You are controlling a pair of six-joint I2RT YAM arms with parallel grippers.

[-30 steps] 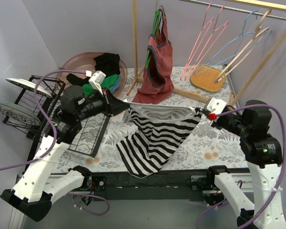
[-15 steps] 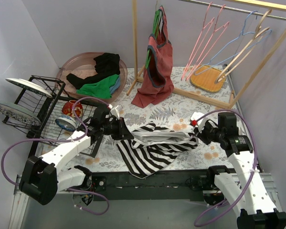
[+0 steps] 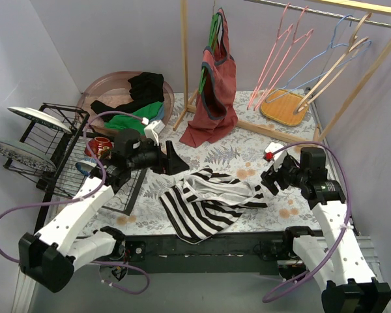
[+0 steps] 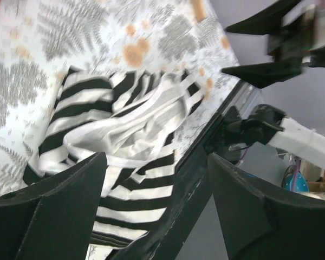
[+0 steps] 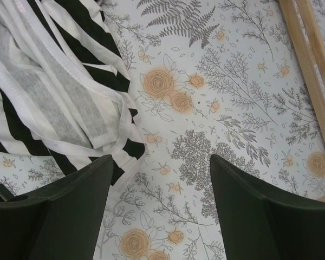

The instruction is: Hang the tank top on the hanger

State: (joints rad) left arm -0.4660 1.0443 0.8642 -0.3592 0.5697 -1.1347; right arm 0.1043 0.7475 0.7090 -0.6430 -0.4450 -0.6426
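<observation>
The black-and-white striped tank top (image 3: 208, 199) lies crumpled on the floral table, nothing holding it; it also fills the left wrist view (image 4: 124, 124) and the upper left of the right wrist view (image 5: 49, 92). My left gripper (image 3: 174, 158) hovers just left of the heap, open, with nothing between its fingers (image 4: 54, 211). To the right of the heap is my right gripper (image 3: 274, 176), open over bare tablecloth, its fingers (image 5: 271, 211) empty. The pink hanger (image 3: 278, 62) hangs on the rail at the back right, far from both grippers.
A dull red tank top (image 3: 215, 85) hangs on a green hanger beside the wooden rack post (image 3: 184, 65). A blue hanger (image 3: 326, 55) and a wooden hanger (image 3: 342, 65) share the rail. A pink basin (image 3: 104, 88) of clothes and a wire rack (image 3: 65, 140) with plates stand at the left. A bamboo board (image 3: 283, 107) lies at the back.
Both grippers opened and let go of the tank top. It was stretched between them a second ago and now lies in a heap. Both arms came down.
</observation>
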